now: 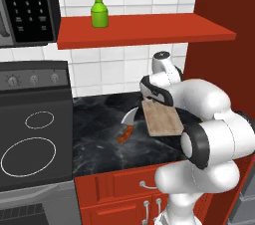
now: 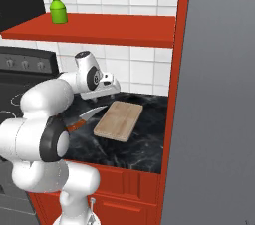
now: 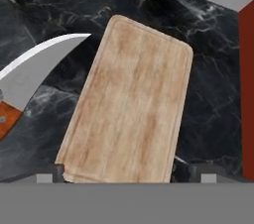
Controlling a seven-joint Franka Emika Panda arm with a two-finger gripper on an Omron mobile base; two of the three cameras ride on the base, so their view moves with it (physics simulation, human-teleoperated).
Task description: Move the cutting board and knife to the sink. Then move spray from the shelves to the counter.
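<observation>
The gripper (image 3: 129, 172) hangs directly above the near end of the cutting board (image 3: 130, 104), jaws spread wide and holding nothing. In the hand view its two dark fingertips (image 3: 57, 172) stand just outside the board's long edges, one on each side, so the board lies between them. From the right base view the hand seems poised a little above the wood, though I cannot tell whether the tips touch the counter (image 2: 144, 144).

To my eye this is the first step: taking up the board for the sink. The next move would call for a straight descent, the tips sliding past both edges before closing across the board's width. The board is thin and lies flat, so the hold must catch low on its sides, or the fingers may slip over the top.

The board is pale wood with streaked grain and rounded corners, a flat rectangle. Just beside it lies the knife (image 3: 34, 77), its curved silver-grey blade tapering to a point close to the board's edge, and its reddish-brown handle (image 1: 124, 134) pointing away. Both rest on black marble-patterned stone with white veins above red cabinets (image 1: 124, 184). Higher up, the green spray (image 1: 99, 5), with its white-and-red trigger, stands upright on the red shelf (image 1: 149, 30) against white tiles (image 1: 124, 64).
</observation>
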